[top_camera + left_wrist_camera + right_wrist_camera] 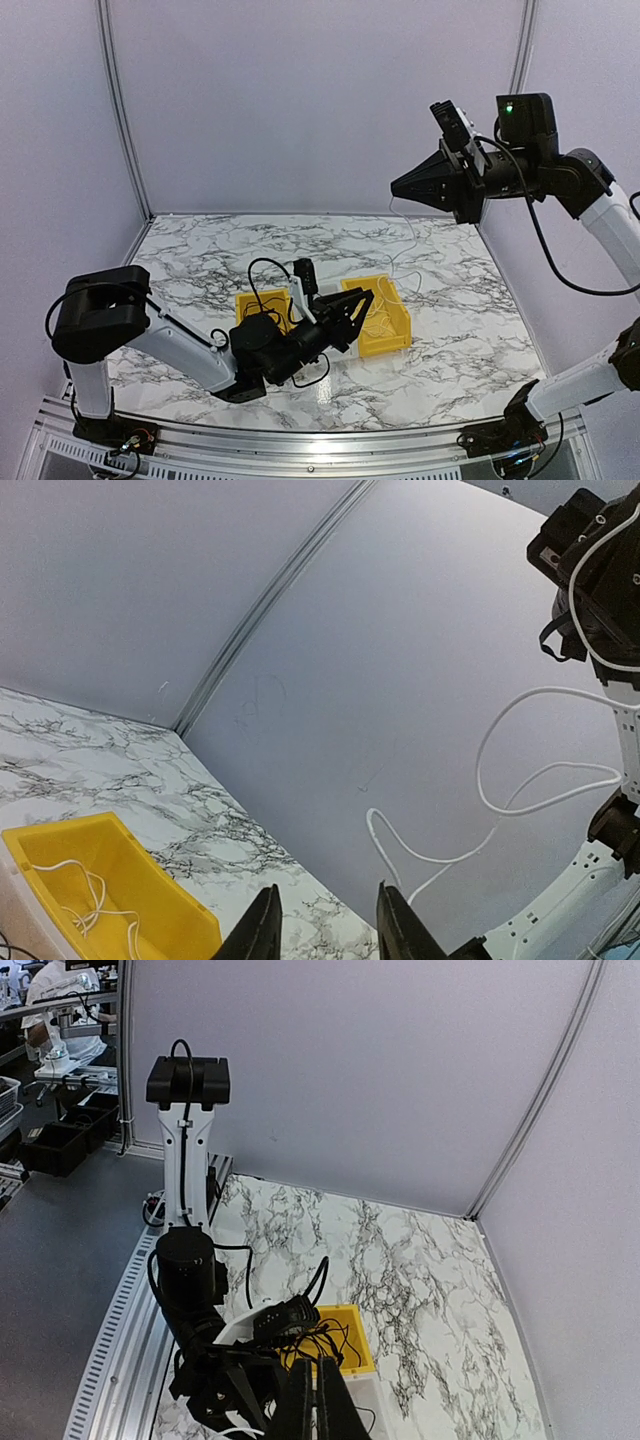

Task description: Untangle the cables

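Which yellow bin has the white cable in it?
The right yellow bin: the white cable rises from it to the right gripper; the left yellow bin holds black cables.

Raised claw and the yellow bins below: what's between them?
A thin whitish cable hangs from the right gripper toward the right-hand yellow bin; top view shows it.

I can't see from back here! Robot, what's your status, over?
Right gripper shut on white cable, held high. Left gripper open, low by the bin. Cable's tail lies in the bin.
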You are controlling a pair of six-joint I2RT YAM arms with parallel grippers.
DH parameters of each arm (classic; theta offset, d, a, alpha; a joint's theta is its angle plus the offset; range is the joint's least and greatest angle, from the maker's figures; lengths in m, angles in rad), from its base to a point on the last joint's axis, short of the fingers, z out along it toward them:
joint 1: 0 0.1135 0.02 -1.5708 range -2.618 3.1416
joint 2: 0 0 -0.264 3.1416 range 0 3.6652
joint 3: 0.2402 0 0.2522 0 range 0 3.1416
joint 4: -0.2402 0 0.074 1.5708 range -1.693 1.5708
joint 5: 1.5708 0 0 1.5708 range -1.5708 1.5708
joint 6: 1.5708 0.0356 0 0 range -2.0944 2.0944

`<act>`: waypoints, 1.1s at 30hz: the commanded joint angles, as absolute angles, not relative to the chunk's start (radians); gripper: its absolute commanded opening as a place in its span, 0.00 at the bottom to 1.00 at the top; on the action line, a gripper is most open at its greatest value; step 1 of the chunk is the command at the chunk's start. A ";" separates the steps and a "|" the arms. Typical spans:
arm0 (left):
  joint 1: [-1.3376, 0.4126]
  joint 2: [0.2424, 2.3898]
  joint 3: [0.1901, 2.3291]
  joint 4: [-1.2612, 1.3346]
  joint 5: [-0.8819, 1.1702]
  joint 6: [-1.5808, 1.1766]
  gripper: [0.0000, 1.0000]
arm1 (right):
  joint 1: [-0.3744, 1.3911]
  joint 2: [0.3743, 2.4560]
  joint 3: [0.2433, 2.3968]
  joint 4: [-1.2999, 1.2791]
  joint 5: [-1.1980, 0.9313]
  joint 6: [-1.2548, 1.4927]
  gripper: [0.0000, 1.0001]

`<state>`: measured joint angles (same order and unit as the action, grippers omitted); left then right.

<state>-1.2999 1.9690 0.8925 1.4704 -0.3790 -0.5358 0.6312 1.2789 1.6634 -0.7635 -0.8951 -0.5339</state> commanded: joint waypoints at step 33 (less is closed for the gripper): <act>-1.316 1.966 0.887 1.495 -0.268 -0.548 0.53 | 0.640 1.255 1.645 -0.738 -0.832 -0.548 0.00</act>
<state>-1.3067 2.0117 0.8722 1.4765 -0.3084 -0.5964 0.6312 1.2568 1.6321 -0.7559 -0.8452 -0.5392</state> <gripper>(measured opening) 0.511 0.007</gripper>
